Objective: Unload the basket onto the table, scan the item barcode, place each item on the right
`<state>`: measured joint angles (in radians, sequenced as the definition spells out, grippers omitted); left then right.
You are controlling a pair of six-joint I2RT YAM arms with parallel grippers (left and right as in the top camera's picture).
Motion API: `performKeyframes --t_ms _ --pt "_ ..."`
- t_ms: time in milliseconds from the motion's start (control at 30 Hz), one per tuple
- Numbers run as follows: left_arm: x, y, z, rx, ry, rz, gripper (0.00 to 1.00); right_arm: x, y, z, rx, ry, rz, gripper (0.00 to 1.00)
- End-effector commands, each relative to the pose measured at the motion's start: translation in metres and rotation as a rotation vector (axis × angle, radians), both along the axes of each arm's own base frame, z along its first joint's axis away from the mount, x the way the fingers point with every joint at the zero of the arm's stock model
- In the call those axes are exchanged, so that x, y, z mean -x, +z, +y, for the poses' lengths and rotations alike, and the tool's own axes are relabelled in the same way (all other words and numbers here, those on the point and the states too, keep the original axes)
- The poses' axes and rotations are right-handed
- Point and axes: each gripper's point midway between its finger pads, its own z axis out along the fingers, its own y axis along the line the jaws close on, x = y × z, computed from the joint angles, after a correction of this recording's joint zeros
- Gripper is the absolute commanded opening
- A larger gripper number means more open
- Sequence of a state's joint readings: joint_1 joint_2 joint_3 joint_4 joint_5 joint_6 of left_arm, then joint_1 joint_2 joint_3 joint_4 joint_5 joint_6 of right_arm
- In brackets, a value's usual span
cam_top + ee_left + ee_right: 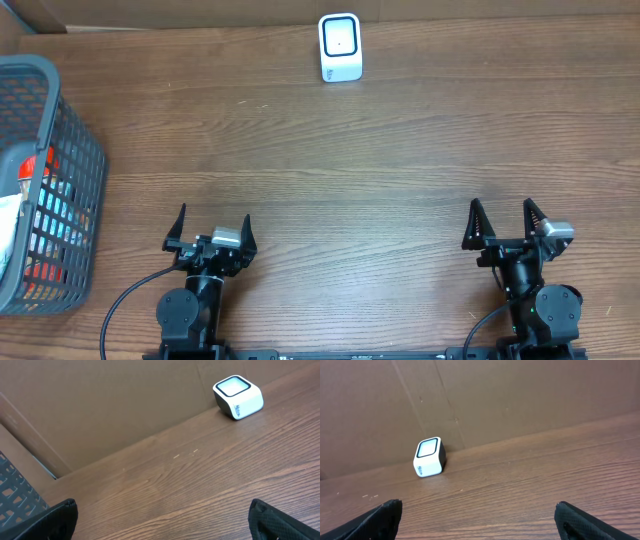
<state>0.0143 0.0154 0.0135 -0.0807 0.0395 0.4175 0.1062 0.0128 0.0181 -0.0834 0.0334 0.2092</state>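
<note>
A small white barcode scanner [340, 47] with a pale, dark-framed window stands at the far middle of the table; it also shows as the white scanner [238, 397] in the left wrist view and the white scanner [429, 457] in the right wrist view. Packaged items [40, 215] lie in a grey basket [85, 140] at the left edge. My left gripper [208, 225] rests near the front left, open and holding nothing. At the front right my right gripper [503, 220] is open too, with only bare wood between its fingers.
A brown cardboard wall [510, 405] runs along the table's far edge behind the scanner. The basket's mesh corner [15, 492] shows at the left of the left wrist view. Wood tabletop [340, 170] stretches between the grippers and the scanner.
</note>
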Motion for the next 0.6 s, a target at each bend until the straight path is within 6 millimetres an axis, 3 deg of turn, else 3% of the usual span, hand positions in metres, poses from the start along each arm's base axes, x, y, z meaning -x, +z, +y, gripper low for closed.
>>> performKeyframes --t_ms 0,567 --pt "-0.0001 -0.0008 0.0017 0.025 0.012 -0.006 1.0 0.0 -0.002 0.0 0.001 -0.002 -0.003 1.0" --pt "-0.0001 -0.0008 0.0017 0.025 0.012 -0.006 1.0 0.0 -0.002 0.0 0.001 -0.002 -0.003 1.0"
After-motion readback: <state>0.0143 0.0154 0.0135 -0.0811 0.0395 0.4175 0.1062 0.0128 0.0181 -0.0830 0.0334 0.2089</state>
